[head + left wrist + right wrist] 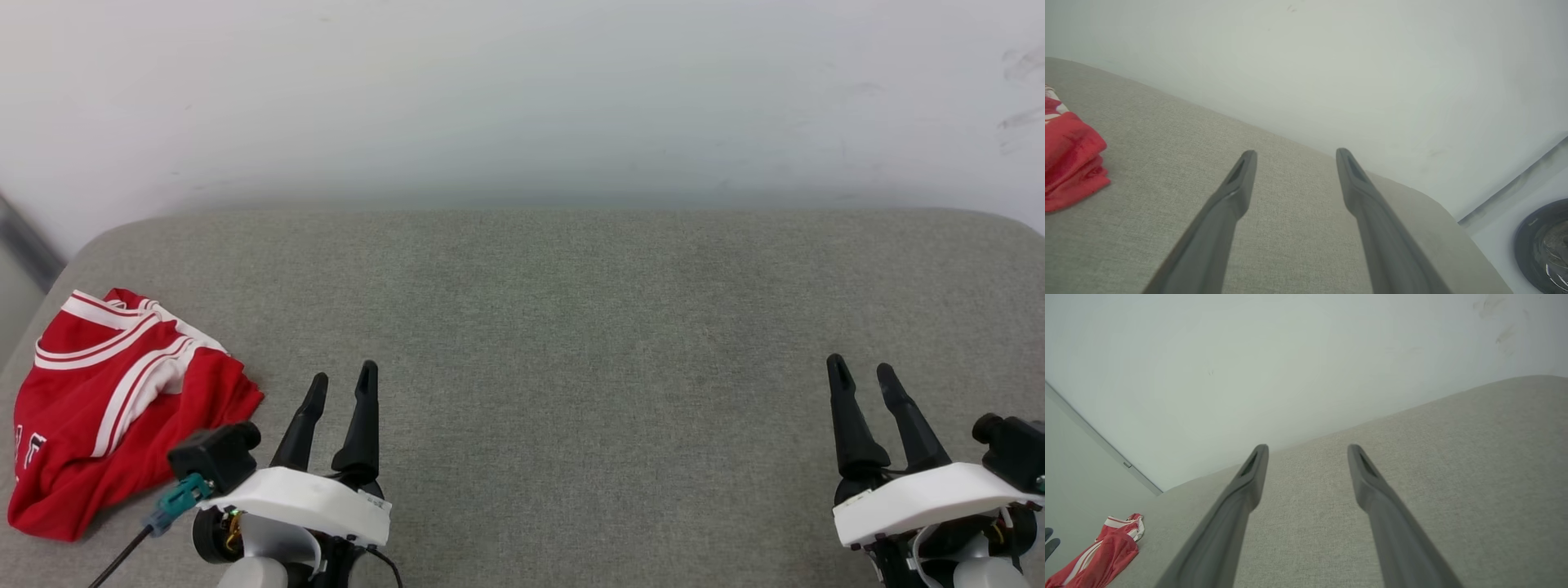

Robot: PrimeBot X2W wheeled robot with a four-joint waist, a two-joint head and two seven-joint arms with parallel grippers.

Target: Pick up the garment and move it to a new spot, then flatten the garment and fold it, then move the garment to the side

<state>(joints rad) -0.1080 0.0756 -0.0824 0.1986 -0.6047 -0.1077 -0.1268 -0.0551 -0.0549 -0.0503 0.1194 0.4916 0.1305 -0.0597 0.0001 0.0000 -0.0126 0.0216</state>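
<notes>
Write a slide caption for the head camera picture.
Red garment lies bunched at the left edge of the grey surface; left end effector and right end effector stand open, empty.

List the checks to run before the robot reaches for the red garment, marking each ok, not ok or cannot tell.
1. The left gripper open and empty: ok.
2. The right gripper open and empty: ok.
3. The garment in view on the grey cushion: ok.
4. The garment lying flat: not ok, bunched.
5. Bare cushion between left gripper and garment: ok.
6. The garment wholly on the cushion at its left edge: cannot tell.
</notes>
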